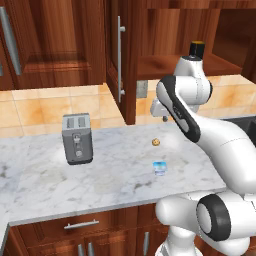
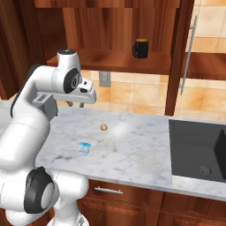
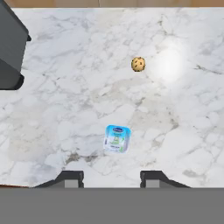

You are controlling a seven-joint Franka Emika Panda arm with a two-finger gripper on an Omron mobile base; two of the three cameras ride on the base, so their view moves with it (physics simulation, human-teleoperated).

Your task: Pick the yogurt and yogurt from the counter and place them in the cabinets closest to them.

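Observation:
A pale blue and white yogurt (image 1: 160, 167) (image 2: 84, 148) (image 3: 117, 139) stands on the marble counter (image 1: 45, 185) (image 2: 141, 152) (image 3: 52, 113), near its front edge. My gripper (image 1: 163, 117) (image 2: 75, 105) (image 3: 111, 177) hangs well above the counter and points down at it, open, with nothing between its fingers. In the hand view the yogurt lies just ahead of the fingertips, roughly centred between them. The cabinet (image 1: 165, 65) (image 2: 114, 59) above the counter stands open, its wooden shelf bare on the near side.
A small brown cookie (image 1: 156, 142) (image 2: 104, 127) (image 3: 138, 64) lies behind the yogurt. A grey toaster (image 1: 77, 138) (image 3: 8, 48) stands to the left. A black mug (image 1: 196, 49) (image 2: 141, 48) sits on the cabinet shelf. A dark sink (image 2: 198, 150) lies to the right.

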